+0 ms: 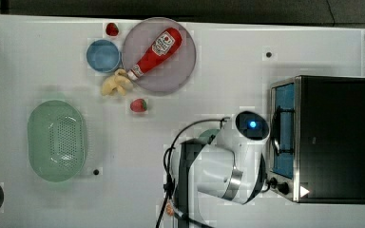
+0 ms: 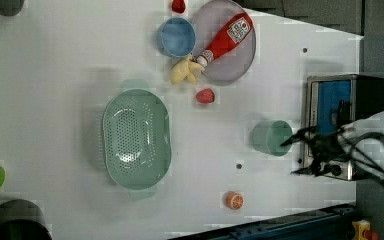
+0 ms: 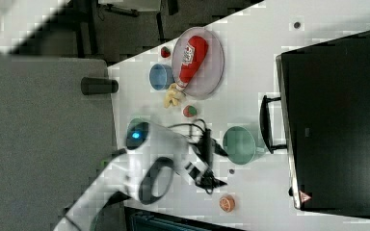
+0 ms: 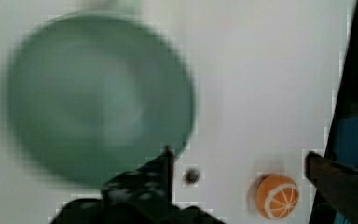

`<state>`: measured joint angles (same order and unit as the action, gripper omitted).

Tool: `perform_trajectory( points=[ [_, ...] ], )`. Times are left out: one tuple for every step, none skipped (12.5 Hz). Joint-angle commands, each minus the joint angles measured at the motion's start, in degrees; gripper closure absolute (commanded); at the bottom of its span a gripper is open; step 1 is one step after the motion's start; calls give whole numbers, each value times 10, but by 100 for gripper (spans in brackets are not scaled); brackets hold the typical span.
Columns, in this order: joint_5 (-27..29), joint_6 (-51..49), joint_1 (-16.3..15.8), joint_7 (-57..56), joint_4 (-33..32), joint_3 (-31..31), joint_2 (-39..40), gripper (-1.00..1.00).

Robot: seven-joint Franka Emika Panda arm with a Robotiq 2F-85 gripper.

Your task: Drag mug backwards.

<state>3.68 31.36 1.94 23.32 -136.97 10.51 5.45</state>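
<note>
So the mug (image 2: pixel 272 137) is sitting upright on the white surface (image 2: pixel 55 75), just beside the toaster oven (image 2: pixel 345 125) at the left view's right, well away from the colander (image 2: pixel 136 139). My hand (image 2: pixel 296 157) is spread wide with nothing in it, fingers apart right next to the mug's rim. My guess: it's light, rigid and smooth-walled, so it'll slide easily but could tip if pushed high. I'd pinch the rim wall, one finger inside, keep low, and watch the orange slice (image 2: pixel 234 200) nearby.

A ketchup bottle (image 1: pixel 156 51) lies on the grey plate (image 1: pixel 180 71); the arm (image 1: pixel 228 161) apparently covers the mug (image 1: pixel 209 136).
</note>
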Motion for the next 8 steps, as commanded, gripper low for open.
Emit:
perform_trajectory(
  points=[
    [-9,-20,-7,-207,163,-30,-69,-100],
    [-10,-55,-7,-223,206,-38,-80,-100],
    [-10,-103,-7,-223,247,-43,-88,-100],
    [-10,-158,-7,-223,285,-46,-94,-100],
    [-10,-211,-7,-223,321,-48,-99,-100],
    [-13,-256,-7,-223,353,-48,-102,-100],
    [-22,-290,-6,-223,378,-47,-102,-100],
    [-29,-310,-6,-223,395,-47,-103,-100]
  ],
)
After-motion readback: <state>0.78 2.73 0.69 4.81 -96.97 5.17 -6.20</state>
